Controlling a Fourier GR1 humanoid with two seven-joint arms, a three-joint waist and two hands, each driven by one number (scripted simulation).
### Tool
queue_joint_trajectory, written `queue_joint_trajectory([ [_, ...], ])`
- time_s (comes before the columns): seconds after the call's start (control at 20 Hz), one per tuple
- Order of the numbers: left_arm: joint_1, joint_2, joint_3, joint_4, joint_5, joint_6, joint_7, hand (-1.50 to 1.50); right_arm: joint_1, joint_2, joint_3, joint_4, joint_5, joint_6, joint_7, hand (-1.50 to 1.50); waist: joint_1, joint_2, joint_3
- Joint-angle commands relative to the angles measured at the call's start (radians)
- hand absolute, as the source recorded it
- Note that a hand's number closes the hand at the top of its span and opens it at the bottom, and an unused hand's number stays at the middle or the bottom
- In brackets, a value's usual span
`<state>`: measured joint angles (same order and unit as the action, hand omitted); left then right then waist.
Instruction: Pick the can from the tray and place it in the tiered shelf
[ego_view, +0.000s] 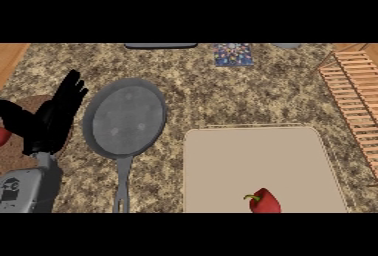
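Note:
No can shows on the beige tray (258, 150), which lies at the lower right and carries only a red pepper (263, 201) near its front edge. The wooden slatted tiered shelf (356, 95) runs along the right edge. My left hand (53, 120) stands at the far left, open, fingers straight and pointing up, holding nothing. A small blue patterned object (232, 54) stands at the back of the counter; I cannot tell whether it is the can. My right hand is out of view.
A grey frying pan (124, 119) lies left of the tray, its handle pointing toward me. A brown round board (13, 152) and a bit of something red (3, 136) sit behind my left hand. A dark flat item (160, 46) lies at the back edge.

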<state>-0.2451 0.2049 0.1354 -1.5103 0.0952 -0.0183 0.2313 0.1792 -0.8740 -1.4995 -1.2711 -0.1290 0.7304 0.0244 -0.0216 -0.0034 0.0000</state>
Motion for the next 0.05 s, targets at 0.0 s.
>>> queue_joint_trajectory([
  [0.0,0.018,-0.001,-0.008,-0.013,-0.011,-0.003,-0.001,0.00,0.101,0.041,-0.068,-0.017,-0.015,0.094,-0.115,-1.50,0.005,0.001,0.000],
])
